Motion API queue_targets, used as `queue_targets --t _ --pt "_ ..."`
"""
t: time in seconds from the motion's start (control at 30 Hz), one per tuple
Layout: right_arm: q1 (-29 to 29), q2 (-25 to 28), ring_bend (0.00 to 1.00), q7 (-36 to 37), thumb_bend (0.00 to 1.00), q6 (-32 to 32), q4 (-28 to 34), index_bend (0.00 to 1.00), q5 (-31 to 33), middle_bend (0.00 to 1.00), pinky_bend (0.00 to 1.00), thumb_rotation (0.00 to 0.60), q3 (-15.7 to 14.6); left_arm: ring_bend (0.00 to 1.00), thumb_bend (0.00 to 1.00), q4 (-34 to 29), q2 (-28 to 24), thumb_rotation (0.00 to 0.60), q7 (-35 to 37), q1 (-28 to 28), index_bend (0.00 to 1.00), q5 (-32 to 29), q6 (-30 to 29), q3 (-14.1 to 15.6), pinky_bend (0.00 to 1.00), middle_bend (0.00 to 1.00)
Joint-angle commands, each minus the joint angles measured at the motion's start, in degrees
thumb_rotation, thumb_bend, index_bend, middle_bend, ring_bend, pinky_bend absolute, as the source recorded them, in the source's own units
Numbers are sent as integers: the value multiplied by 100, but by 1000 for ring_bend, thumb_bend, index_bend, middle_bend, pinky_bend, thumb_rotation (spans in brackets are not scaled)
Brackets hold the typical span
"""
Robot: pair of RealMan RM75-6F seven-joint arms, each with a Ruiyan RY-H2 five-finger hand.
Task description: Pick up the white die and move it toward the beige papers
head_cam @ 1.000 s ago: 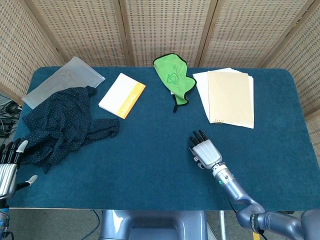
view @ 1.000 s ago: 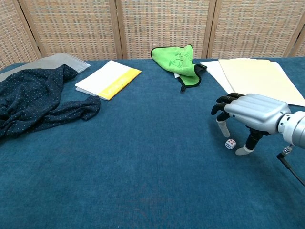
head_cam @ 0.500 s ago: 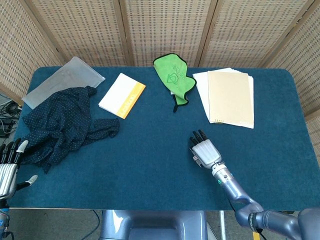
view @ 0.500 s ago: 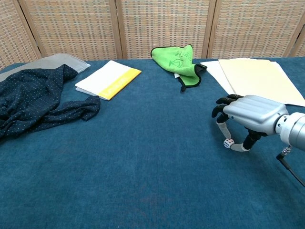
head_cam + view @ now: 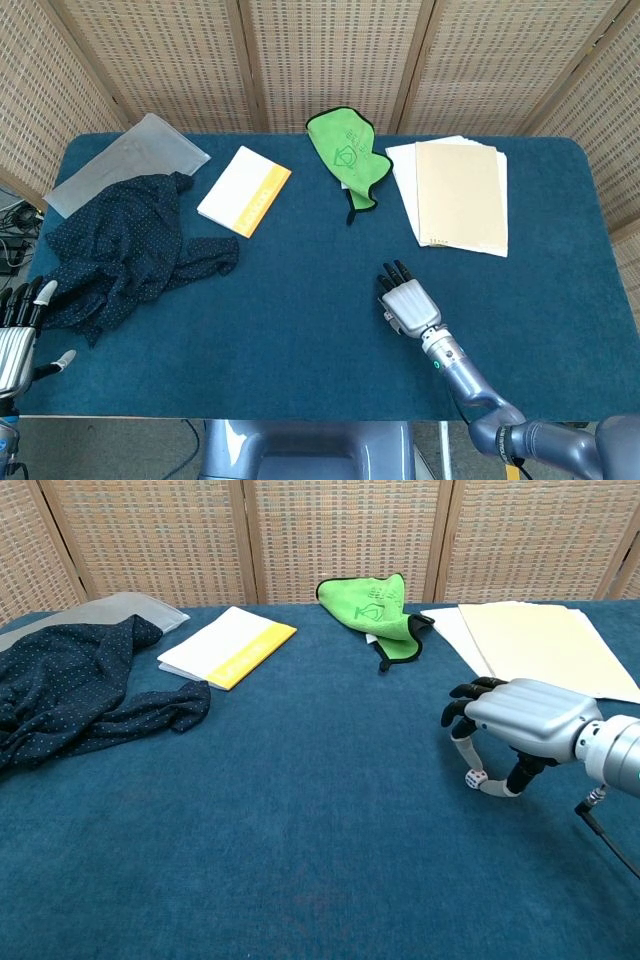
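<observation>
The white die [image 5: 476, 777] sits low on the blue counter [image 5: 300, 830], pinched between the thumb and a finger of the right robot hand [image 5: 505, 730], whose other dark fingertips [image 5: 462, 706] curl down in front. From the head view the die is hidden under that hand [image 5: 407, 303]. The beige papers [image 5: 460, 195] lie further off, toward the far right. Left of them rests a green cloth [image 5: 348, 152], then a white and yellow booklet [image 5: 244, 190], and a dark dotted garment [image 5: 125, 245]. The left robot hand [image 5: 18, 335] waits at the near left edge, fingers apart and holding nothing.
</observation>
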State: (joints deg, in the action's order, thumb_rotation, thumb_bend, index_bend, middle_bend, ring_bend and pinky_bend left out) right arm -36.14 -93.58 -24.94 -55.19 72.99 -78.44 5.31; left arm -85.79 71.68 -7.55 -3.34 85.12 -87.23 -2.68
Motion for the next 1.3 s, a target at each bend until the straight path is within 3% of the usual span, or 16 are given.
queue_targets --t 0.03,0.37,0.73,0.9,1.2,1.3 --pt "-9 53 53 -51 504 -63 94 615 -22 274 104 600 19 0 0 -4 -4 600 0 0 0 3 -5 -1 0 0" --pt "-26 269 54 -273 504 -193 456 615 44 274 104 600 108 0 0 -16 -12 600 0 3 0 -6 -10 -2 0 0" --pt "-139 908 55 -507 505 -438 1127 611 363 274 103 600 657 0 0 -22 -33 600 41 -1 0 -27 11 -6 0 0" --pt "-144 1162 54 -640 503 -469 1463 602 514 267 102 600 737 0 0 -30 -47 600 60 -4 0 -32 15 -10 0 0" --pt "-161 1265 40 -802 381 -516 1724 425 639 164 81 600 691 0 0 -58 -66 600 53 2 0 -22 -1 -5 0 0" --pt "-160 1283 34 -837 369 -539 1763 413 682 151 80 600 661 0 0 -63 -68 600 45 4 0 -28 -3 -7 0 0"
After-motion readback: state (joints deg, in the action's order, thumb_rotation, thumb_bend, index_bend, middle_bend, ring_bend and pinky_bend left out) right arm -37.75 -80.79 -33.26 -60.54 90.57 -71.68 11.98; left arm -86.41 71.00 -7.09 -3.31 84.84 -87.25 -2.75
